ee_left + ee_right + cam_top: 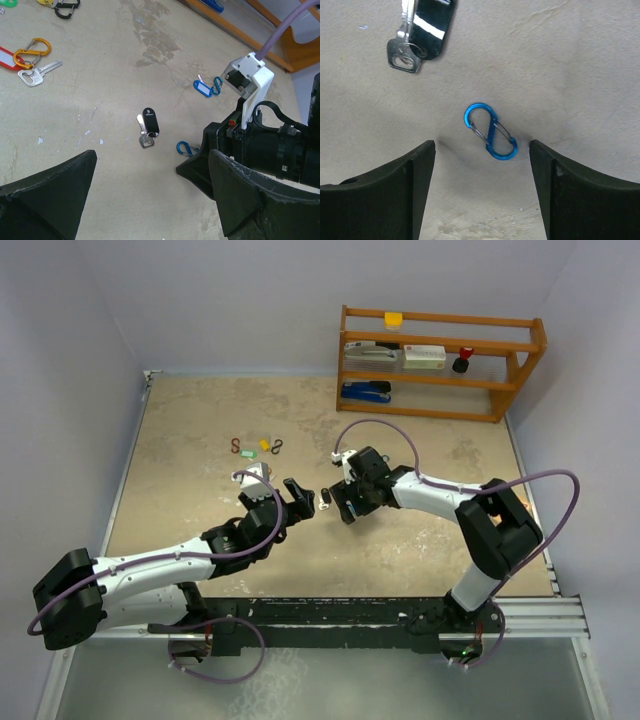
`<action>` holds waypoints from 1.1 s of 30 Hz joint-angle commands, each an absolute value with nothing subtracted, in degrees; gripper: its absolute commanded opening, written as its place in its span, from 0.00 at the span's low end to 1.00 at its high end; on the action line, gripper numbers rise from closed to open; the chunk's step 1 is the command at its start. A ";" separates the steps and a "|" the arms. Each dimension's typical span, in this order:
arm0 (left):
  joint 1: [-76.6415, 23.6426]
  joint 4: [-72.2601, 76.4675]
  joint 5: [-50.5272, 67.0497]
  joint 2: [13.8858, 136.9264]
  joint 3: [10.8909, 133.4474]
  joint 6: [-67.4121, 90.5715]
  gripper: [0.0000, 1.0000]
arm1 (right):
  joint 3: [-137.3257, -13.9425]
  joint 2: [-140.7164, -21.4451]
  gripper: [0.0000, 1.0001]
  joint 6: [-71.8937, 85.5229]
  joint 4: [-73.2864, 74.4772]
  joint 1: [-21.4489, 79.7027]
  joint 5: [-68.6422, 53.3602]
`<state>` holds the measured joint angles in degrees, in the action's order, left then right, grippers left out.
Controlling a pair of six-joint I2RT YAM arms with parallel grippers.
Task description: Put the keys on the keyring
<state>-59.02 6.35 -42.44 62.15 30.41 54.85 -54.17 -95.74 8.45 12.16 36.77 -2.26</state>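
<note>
Beige speckled worktop (200, 440), both arms meet near its middle.

Left end effector (300, 498): jaws wide apart, empty, hovering just left of the parts. Right end effector (481, 147): jaws apart too, nothing gripped. It straddles the small blue S-shaped metal clip (490, 131), which lies flat on the worktop.

The silver key with the black plastic tag (148, 127) lies flat just left of that clip, between the two end effectors and not touching it. More keys with coloured tags (255, 445) sit in a cluster far-left, well apart.

Risks, my read:
- The clip is thin and flat on a hard surface, so closing the fingers could skate or flip it instead of lifting it.
- The clip sits slightly off-centre between the fingers. That makes a skewed pinch likely, and the clip may twist.
- The two end effectors are close together, so they could collide if both go in at once.
- A nudge on the black tag would shove the key out of line.

Key look: short silver blade, small wire ring through the head. The black oblong tag is glossy with a light streak and lies partly over the blade.
</note>
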 commanded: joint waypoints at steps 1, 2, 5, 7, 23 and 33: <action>-59.13 8.35 -43.40 62.21 31.02 54.22 0.90 | -55.51 -96.45 0.77 6.52 13.10 37.51 -3.18; -59.09 8.28 -43.42 62.23 31.02 54.23 0.90 | -55.47 -96.56 0.76 6.45 13.14 37.54 -2.98; -59.15 8.22 -43.42 62.31 31.12 54.14 0.90 | -55.25 -96.83 0.74 6.50 13.56 37.68 -1.90; -59.15 8.18 -43.44 62.31 31.12 54.14 0.90 | -55.00 -96.73 0.71 6.49 13.70 37.69 -1.11; -59.13 8.09 -43.59 62.25 31.03 54.22 0.90 | -55.17 -98.40 0.55 4.84 12.45 38.08 1.55; -59.14 7.95 -43.77 62.23 30.86 54.12 0.90 | -56.30 -99.46 0.53 4.26 13.18 39.32 3.01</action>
<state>-59.02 6.35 -42.46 62.26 30.41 54.85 -55.42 -97.78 4.99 11.29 38.59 2.28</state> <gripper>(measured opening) 0.898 0.542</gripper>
